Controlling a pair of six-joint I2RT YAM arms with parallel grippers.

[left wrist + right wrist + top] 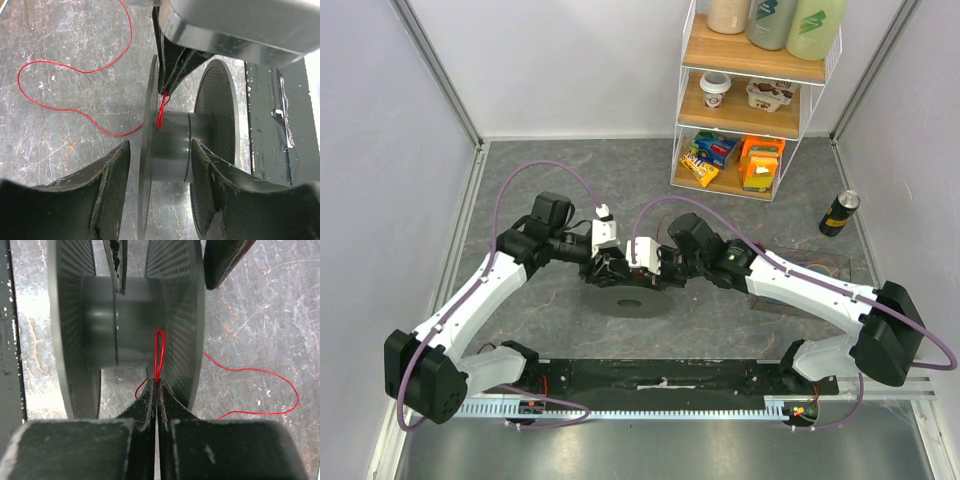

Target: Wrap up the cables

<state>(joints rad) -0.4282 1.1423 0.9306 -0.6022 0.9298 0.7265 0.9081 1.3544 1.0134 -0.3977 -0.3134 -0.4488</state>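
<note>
Both my arms meet mid-counter over one dark grey plastic spool [628, 300] with two perforated flanges. My right pincer [156, 384] is pressed fully together on one thin red cable [159, 331]. It pinches a small loop of it against the spool's hub, just inside one flange. The rest of that cable trails in loose curves over the grey marbled counter [550, 170] beyond the flange.

My left pincer [160, 145] is spread wide with nothing clamped. One finger [117, 265] sits between the two flanges and the other [225, 260] outside, straddling that same flange. Whether either pad touches the spool I cannot tell. More thin cables [828, 264], orange-looking, lie coiled on the counter beside my right forearm, too faint to count.

One white wire rack [740, 118] with three wooden shelves stands at the back right. It holds three bottles [770, 20] on top, two cups [717, 90] in the middle, and blue-and-yellow packets [710, 155] and orange cartons [761, 165] at the bottom. One black-and-yellow can [839, 212] stands upright on the counter between the rack and the right wall.

Pale walls [380, 150] close the counter on the left, back and right. A black strip [660, 375] runs along the near edge between my bases. The spool sits well apart from all three walls, with bare counter behind it up to the rack and off to the left.
</note>
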